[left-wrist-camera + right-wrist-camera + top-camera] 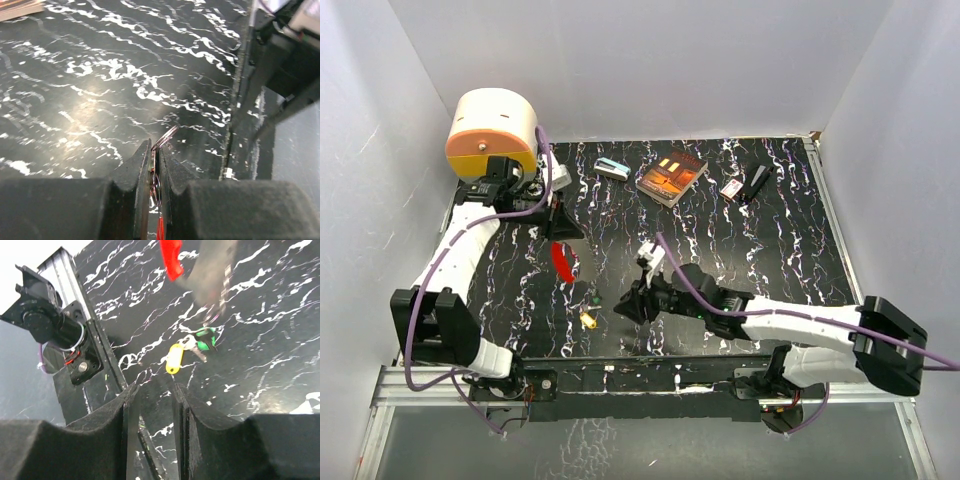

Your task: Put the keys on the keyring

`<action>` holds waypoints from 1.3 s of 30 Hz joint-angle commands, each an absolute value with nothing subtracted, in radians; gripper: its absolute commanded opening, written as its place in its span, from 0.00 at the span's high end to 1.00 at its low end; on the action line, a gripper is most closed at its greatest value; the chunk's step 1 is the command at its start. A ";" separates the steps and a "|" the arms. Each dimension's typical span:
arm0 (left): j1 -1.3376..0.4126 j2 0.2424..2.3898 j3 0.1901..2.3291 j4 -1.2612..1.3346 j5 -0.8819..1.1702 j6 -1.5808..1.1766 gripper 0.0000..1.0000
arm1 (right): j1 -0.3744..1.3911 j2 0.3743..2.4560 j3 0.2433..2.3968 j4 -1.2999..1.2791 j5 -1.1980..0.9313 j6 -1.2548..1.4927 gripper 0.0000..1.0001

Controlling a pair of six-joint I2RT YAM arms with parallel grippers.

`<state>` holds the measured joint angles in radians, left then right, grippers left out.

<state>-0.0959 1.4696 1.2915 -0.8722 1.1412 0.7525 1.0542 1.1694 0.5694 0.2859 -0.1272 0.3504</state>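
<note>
My left gripper (155, 150) is shut on a thin metal keyring (166, 136) that sticks out past its tips. A red plastic piece (563, 260) hangs from the ring above the table; it also shows in the right wrist view as a red piece (171, 257). Two keys lie together on the table: one with a yellow head (175, 358) and one with a green head (205, 338). From above they are the yellow key (588, 318) and the green key (592, 297). My right gripper (155, 388) is open and holds nothing, low over the table just right of these keys (628, 305).
At the back stand an orange-and-cream drum (492, 130), a teal-and-white box (611, 168), a book (671, 175), a red-and-white box (731, 189) and a black object (757, 183). The table's front rail (650, 365) runs close in front of the right gripper. Grey walls enclose three sides.
</note>
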 commanded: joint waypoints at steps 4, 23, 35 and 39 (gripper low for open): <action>-0.053 1.344 1.273 -0.655 0.858 0.477 1.00 | 1.129 1.370 0.699 0.387 -0.008 0.427 0.66; 0.069 1.207 1.144 -0.453 0.612 0.388 1.00 | 1.219 1.878 1.238 -0.114 0.262 0.622 0.71; 0.071 1.195 1.123 -0.451 0.599 0.417 1.00 | 1.223 1.952 1.308 -0.227 0.257 0.678 0.74; 0.071 1.195 1.125 -0.454 0.598 0.422 1.00 | 1.228 1.955 1.315 -0.230 0.260 0.685 0.74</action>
<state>0.0643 1.2434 1.1255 -0.4694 0.5892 0.4118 1.2175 1.9404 1.2575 -0.2363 0.2409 0.6624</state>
